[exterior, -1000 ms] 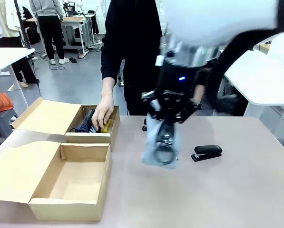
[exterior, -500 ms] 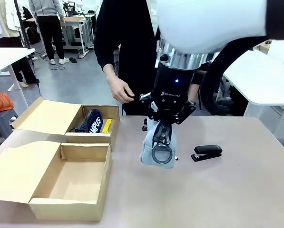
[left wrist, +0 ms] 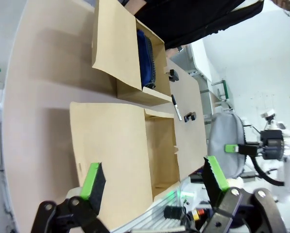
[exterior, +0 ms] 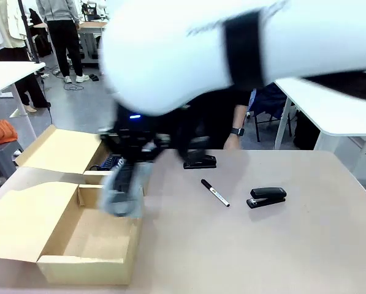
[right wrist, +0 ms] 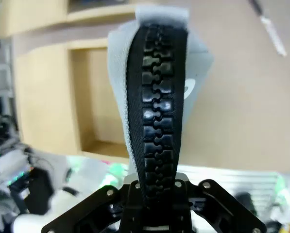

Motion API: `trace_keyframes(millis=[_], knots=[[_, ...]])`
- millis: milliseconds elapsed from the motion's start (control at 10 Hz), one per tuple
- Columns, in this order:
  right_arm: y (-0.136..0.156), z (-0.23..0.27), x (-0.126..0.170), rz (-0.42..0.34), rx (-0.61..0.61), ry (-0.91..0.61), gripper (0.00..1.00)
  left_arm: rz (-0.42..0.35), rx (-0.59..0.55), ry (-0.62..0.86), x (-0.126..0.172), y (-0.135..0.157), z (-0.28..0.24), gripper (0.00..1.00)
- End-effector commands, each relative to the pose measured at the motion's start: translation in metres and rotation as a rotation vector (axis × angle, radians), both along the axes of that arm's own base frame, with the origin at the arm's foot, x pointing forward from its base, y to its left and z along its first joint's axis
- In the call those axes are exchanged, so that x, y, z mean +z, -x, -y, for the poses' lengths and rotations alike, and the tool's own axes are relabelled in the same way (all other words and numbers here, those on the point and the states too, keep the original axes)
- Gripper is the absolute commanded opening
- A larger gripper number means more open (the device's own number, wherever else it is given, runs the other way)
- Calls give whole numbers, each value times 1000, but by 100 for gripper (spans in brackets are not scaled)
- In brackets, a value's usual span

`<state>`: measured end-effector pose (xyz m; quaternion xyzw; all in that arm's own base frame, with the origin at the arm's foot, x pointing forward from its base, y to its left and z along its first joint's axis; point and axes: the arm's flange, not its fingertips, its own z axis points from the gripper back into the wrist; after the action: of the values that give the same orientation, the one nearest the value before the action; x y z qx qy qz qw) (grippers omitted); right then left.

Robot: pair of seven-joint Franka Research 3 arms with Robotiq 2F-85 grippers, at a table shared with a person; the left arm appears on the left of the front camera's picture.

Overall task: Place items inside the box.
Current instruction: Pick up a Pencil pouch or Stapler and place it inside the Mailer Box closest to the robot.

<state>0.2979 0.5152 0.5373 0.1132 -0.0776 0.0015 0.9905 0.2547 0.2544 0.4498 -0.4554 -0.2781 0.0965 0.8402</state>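
My right gripper (exterior: 130, 164) is shut on the grey zip pouch (exterior: 125, 193), which hangs blurred over the right wall of the near open box (exterior: 89, 236). In the right wrist view the pouch's black zipper (right wrist: 157, 111) rises straight up from the shut gripper (right wrist: 157, 187), with the near box (right wrist: 89, 92) below it. The far box (exterior: 124, 176) holds a navy pouch (left wrist: 145, 60). One black stapler (exterior: 200, 162), a black marker (exterior: 214, 192) and another stapler (exterior: 267, 196) lie on the table. My left gripper (left wrist: 153, 177) is open, high above the table.
The person stands at the far side, one hand with a watch (exterior: 233, 139) just behind the far stapler. Both boxes have their lids (exterior: 20, 214) folded out to the left. The beige table (exterior: 262, 251) is bare but for the marker and staplers to the right of the boxes.
My right arm has swung left, carrying the grey pouch from mid-table to over the near box's right wall. The person's hand has left the far box and moved right.
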Motion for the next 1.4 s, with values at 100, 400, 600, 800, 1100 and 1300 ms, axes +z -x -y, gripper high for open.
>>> trace_keyframes(millis=[100, 400, 600, 800, 1100, 1300], knots=[[-12, -106, -22, 113, 57, 18, 7, 28, -5, 9, 1, 0, 0, 100], [-7, -138, -45, 76, 90, 22, 7, 28, -5, 9, 1, 0, 0, 100], [-10, -146, -69, 13, 81, 49, 7, 28, -5, 9, 1, 0, 0, 100], [-10, -141, -83, -15, 85, 101, 7, 28, -5, 9, 1, 0, 0, 100], [-18, -128, -126, -94, 109, 179, 7, 28, -5, 9, 1, 0, 0, 100], [-25, -119, -145, -155, 99, 180, 7, 28, -5, 9, 1, 0, 0, 100]])
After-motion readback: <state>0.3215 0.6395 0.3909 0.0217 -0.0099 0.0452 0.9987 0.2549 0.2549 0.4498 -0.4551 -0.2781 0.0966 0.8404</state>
